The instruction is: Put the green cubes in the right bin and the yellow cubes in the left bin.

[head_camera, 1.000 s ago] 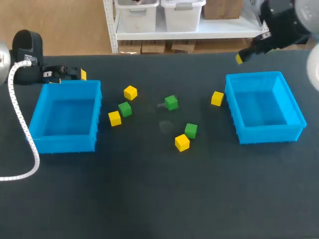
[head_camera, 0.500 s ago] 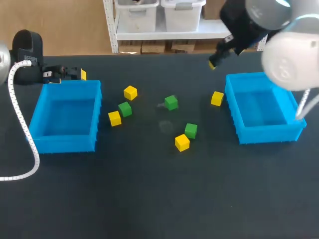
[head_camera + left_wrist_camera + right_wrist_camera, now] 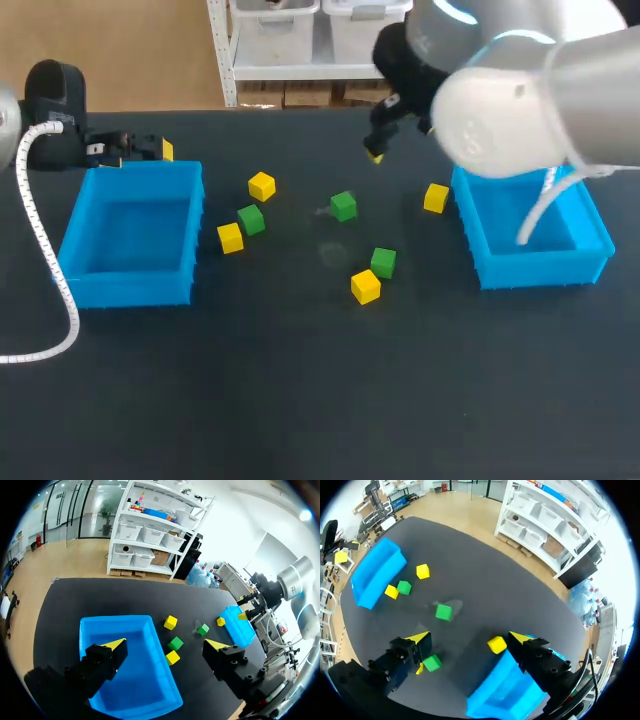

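Note:
Three green cubes (image 3: pixel 344 206) (image 3: pixel 251 219) (image 3: pixel 383 262) and several yellow cubes (image 3: pixel 262 186) (image 3: pixel 436 197) (image 3: pixel 365 286) lie scattered on the dark table between two blue bins. Both the left bin (image 3: pixel 70 240) and the right bin (image 3: pixel 590 225) hold nothing. My right gripper (image 3: pixel 378 150) hangs open high over the table's far middle, to the right of the middle green cube (image 3: pixel 443 612); nothing is between its fingers (image 3: pixel 469 637). My left gripper (image 3: pixel 150 148) stays open behind the left bin (image 3: pixel 100 625), nothing in it (image 3: pixel 165 645).
A white cable (image 3: pixel 40 250) curves along the table's left edge beside the left bin. The right arm's bulky links (image 3: pixel 520 90) hang over the right bin's far side. Bare tabletop lies toward the front edge.
My right arm has swung leftward from behind the right bin to above the table's far middle. The left arm and all cubes have stayed put.

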You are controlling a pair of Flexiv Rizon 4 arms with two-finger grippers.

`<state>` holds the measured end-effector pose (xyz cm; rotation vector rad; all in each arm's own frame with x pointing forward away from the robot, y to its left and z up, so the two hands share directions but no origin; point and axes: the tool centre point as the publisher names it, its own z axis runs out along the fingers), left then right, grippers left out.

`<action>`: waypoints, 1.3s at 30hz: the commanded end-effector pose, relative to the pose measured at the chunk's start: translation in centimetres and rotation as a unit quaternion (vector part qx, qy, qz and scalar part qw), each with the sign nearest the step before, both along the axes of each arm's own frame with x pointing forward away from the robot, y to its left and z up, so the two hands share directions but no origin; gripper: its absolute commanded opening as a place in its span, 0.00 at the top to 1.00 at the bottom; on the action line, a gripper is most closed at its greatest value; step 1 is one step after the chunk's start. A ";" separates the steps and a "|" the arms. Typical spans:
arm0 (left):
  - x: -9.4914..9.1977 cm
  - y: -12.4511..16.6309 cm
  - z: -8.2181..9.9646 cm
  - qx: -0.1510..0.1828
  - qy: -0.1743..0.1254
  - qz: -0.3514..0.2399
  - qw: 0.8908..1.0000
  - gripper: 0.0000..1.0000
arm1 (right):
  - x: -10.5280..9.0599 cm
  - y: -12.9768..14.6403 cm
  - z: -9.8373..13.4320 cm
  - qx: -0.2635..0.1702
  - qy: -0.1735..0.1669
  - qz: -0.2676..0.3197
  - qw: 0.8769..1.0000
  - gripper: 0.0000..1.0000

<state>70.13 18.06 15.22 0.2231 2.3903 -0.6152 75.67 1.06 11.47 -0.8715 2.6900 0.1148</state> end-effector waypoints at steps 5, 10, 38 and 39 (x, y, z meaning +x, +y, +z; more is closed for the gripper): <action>0.0 0.2 -0.1 -0.004 -0.003 -0.003 1.000 0.00 | 1.5 3.6 -3.4 -0.030 0.046 -0.009 0.998 0.00; 0.0 0.2 -0.1 -0.004 -0.003 -0.003 1.000 0.00 | 2.3 4.8 -5.9 -0.058 0.056 -0.014 0.997 0.00; 0.0 0.2 -0.1 -0.004 -0.003 -0.003 1.000 0.00 | 1.4 5.8 -11.2 -0.050 0.108 -0.082 0.990 0.00; 0.0 0.2 -0.1 -0.004 -0.003 -0.003 1.000 0.00 | 1.4 5.8 -11.3 -0.052 0.107 -0.080 0.990 0.00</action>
